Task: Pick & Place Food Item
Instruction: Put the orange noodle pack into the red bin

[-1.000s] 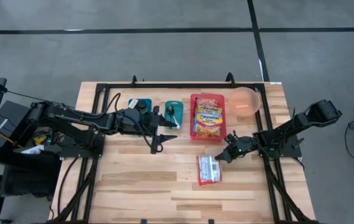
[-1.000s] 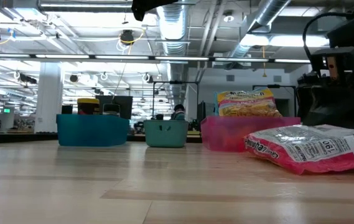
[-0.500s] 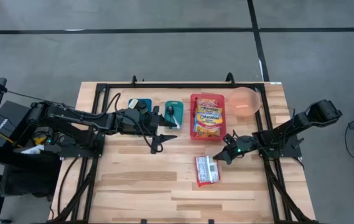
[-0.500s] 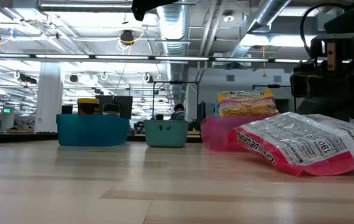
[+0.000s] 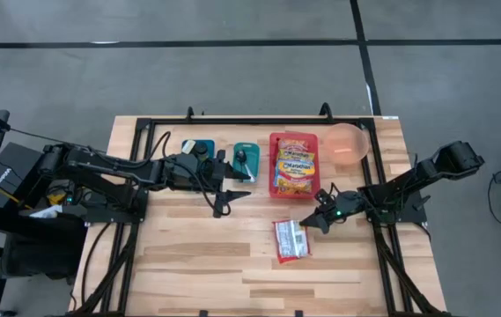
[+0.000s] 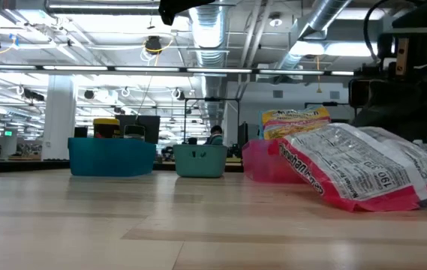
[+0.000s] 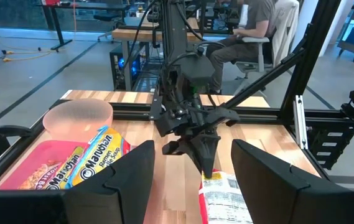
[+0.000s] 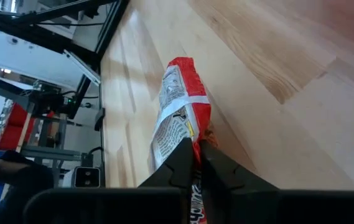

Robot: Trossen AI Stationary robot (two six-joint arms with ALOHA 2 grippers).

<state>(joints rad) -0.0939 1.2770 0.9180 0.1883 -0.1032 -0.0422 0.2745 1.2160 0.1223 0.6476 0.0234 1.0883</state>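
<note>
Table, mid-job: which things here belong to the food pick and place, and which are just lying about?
In the job:
- ramen packet, pinched at its edge by the right claw
- red bin holding other Maruchan ramen packs

Lying about:
- pink bowl
- two teal bins
- left claw, idle

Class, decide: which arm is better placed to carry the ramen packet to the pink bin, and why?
Right. The right gripper is shut on the ramen packet, tilting it off the table. The left gripper hangs near the teal bins, holding nothing. The pink bin is nearby.
</note>
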